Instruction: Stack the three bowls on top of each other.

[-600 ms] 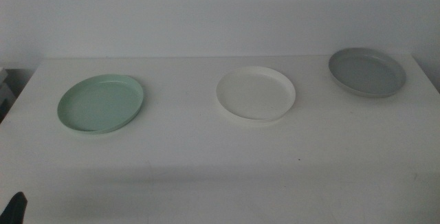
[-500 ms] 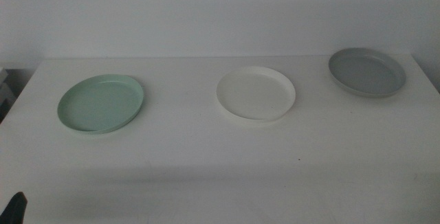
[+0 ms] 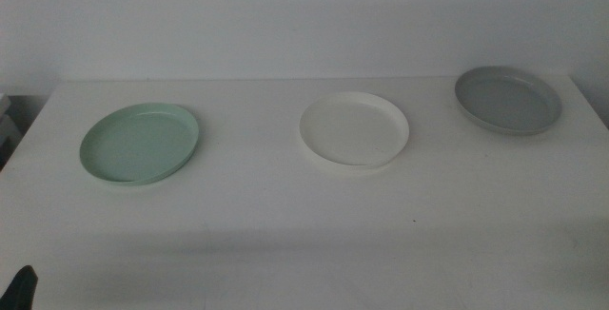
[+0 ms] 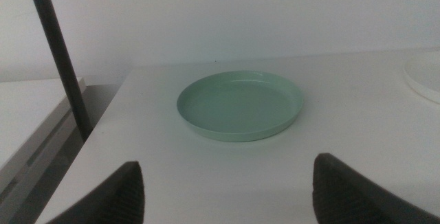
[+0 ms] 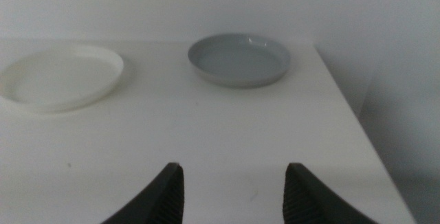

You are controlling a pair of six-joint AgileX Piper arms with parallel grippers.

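White table (image 3: 285, 243), three bowls in a row, well apart, none stacked: mint green bowl (image 3: 139, 144) at the left; white bowl (image 3: 354, 128) in the middle; grey bowl (image 3: 507, 100) at the far right; left gripper (image 4: 227, 189) jaws spread wide, empty, low before the green bowl; right gripper (image 5: 232, 193) jaws apart, empty, short of the grey bowl.

Dim, flat, greyish light throughout; soft focus, faint shadows, no glare.
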